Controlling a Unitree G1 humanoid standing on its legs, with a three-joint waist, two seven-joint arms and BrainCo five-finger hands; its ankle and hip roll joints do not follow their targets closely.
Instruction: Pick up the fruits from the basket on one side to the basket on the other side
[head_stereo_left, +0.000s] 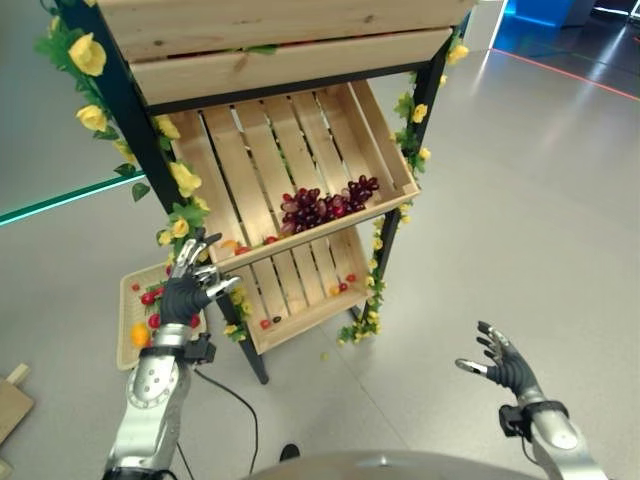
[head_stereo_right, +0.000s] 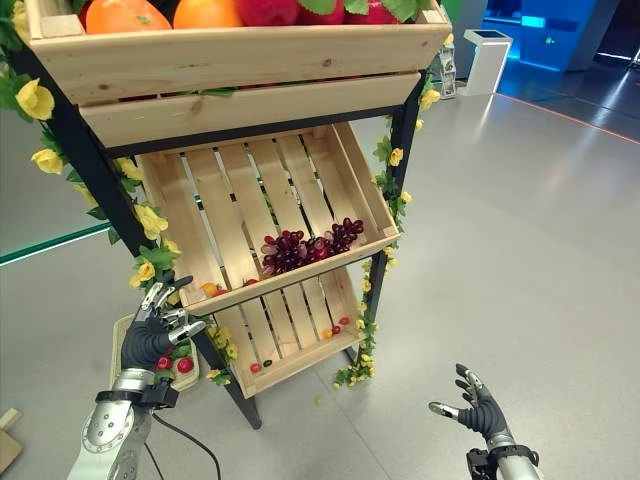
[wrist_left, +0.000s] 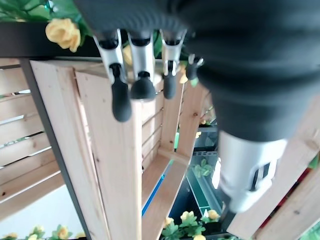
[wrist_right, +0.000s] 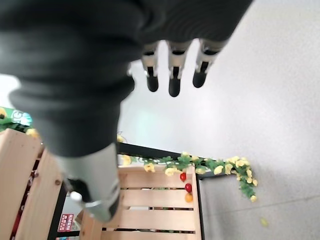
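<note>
Left eye view, from the left: a flat woven tray (head_stereo_left: 128, 300) lies on the grey floor (head_stereo_left: 520, 200) holding small red and orange fruits (head_stereo_left: 148, 298), and above it the left hand (head_stereo_left: 186, 290) hovers with fingers spread and holding nothing, close to the front left corner of the middle crate. That corner post of the black metal frame (head_stereo_left: 120, 100), wound with a garland of yellow flowers and green leaves (head_stereo_left: 182, 180), stands between the hand and the crate's inside. The tilted pale slatted wooden crate (head_stereo_left: 300, 160) carries a dark red bunch of grapes (head_stereo_left: 325, 207) against its front edge, towards the right corner. The lower wooden crate (head_stereo_left: 300, 290) holds a few small red fruits. The top crate (head_stereo_right: 230, 50) holds orange and red fruits (head_stereo_right: 205, 12). The right hand (head_stereo_left: 505, 365) hangs over bare floor, fingers apart and empty. No writing can be read.
</note>
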